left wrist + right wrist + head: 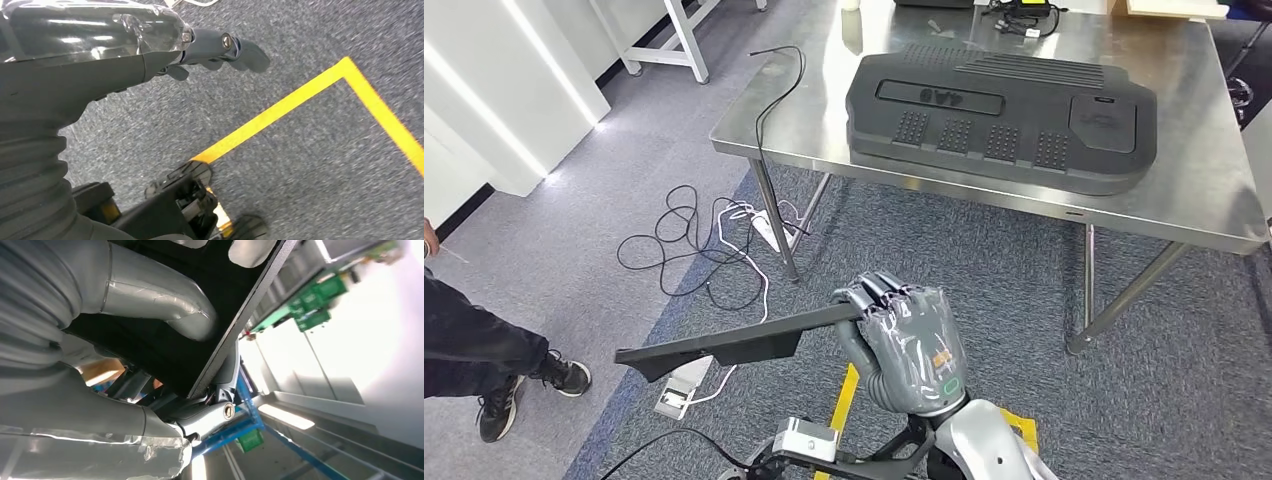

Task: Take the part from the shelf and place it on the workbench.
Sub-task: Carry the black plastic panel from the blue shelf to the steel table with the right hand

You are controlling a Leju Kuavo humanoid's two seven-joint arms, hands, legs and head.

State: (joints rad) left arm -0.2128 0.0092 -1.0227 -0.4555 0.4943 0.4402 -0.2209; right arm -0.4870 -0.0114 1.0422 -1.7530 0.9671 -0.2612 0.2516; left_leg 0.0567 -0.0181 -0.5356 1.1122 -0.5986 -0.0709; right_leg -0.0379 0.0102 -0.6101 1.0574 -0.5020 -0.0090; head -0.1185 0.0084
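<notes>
One hand carries the load: the right hand (906, 335) has its fingers wrapped over one end of the part (724, 347), a long flat black strip that juts sideways, level, high over the carpet (984, 270). In the right wrist view the thumb (150, 300) presses the part's dark face (165, 355). The left hand (220, 50) hangs over the carpet, fingers loosely extended, holding nothing.

Ahead stands the bench (824, 110), steel, with a big black cover (1004, 105) taking up its middle. Cables (694, 240) trail on the floor by its near leg, and a person's shoes (499, 405) are at the left.

The carry seems nearly over. To do it well, I would hold the part above the bench edge first, keep its free end clear of the leg, then lay it on the bare steel left of the cover.
</notes>
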